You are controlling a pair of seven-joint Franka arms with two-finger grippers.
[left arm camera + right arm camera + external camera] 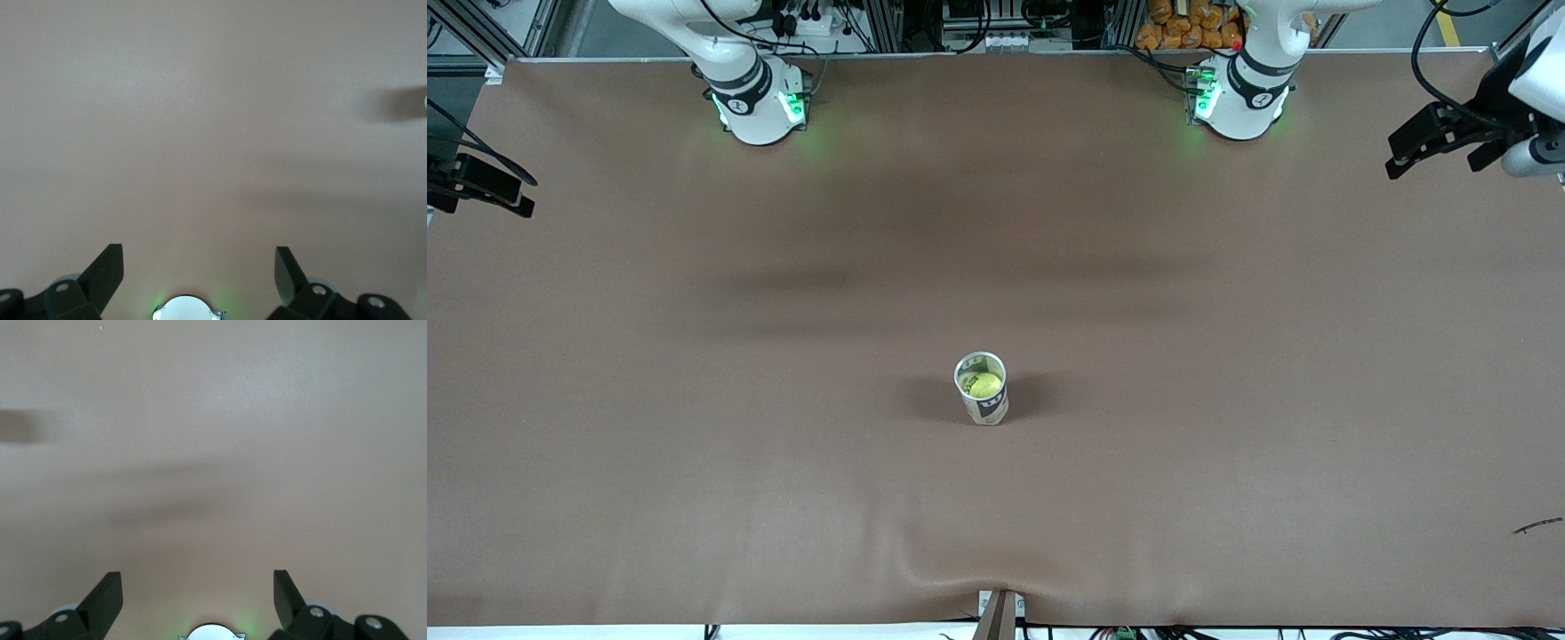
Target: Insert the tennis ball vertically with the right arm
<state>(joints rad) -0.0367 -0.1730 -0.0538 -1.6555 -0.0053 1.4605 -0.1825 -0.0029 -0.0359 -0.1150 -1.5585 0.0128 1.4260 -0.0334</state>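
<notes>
A yellow-green tennis ball (984, 385) sits inside an open-topped can (990, 411) that stands upright on the brown table cover (996, 222), near the middle and toward the front camera. My right gripper (516, 197) hangs over the edge at the right arm's end of the table, well away from the can. In the right wrist view the right gripper (197, 581) is open, with only bare cover between its fingers. My left gripper (1436, 160) waits over the left arm's end. The left wrist view shows the left gripper (199, 257) open and empty.
Both arm bases (760, 102) (1236, 98) glow green along the table edge farthest from the front camera. The cover wrinkles (960, 578) above a metal bracket (1000, 613) at the front edge. A small dark scrap (1538, 526) lies near the left arm's end.
</notes>
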